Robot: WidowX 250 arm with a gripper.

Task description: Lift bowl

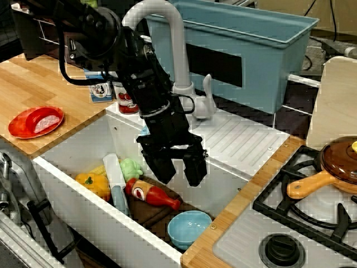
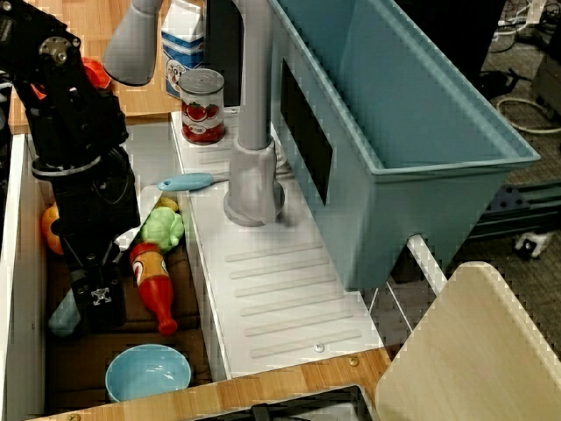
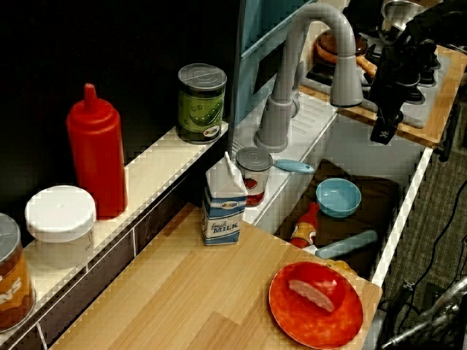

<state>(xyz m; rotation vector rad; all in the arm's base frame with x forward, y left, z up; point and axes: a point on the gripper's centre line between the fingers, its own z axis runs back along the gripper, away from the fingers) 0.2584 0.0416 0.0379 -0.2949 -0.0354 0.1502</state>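
- End effector: black, two-fingered, pointing down above the sink; fingers apart, with nothing between them; hanging clear of the items below.
- Ketchup bottle: red, with a white-and-brown label, lying on its side on the dark sink floor directly under the end effector.
- Green toy vegetable: just beside the ketchup bottle's base end, to the end effector's lower left in the front view.
- Pale blue-and-white cylindrical item: lying across the sink beside the green toy.
- Yellow pepper: at the sink's near wall, farther out on the same side.
- Bowl: small, round, light blue, paler inside; upright on the sink floor in the corner nearest the stove, below and to the right of the end effector, well apart from its fingers; seen also from overhead and from the side view.
- Sink: white-walled, set into the counter.
- Faucet: grey, arching behind the arm.
- Tomato can and milk carton: standing behind the sink.
- Red-orange plate: on the wooden counter, well away to the left.
- Stove: to the right, carrying a brown lidded pan.
- Blue bin: behind the drainboard.
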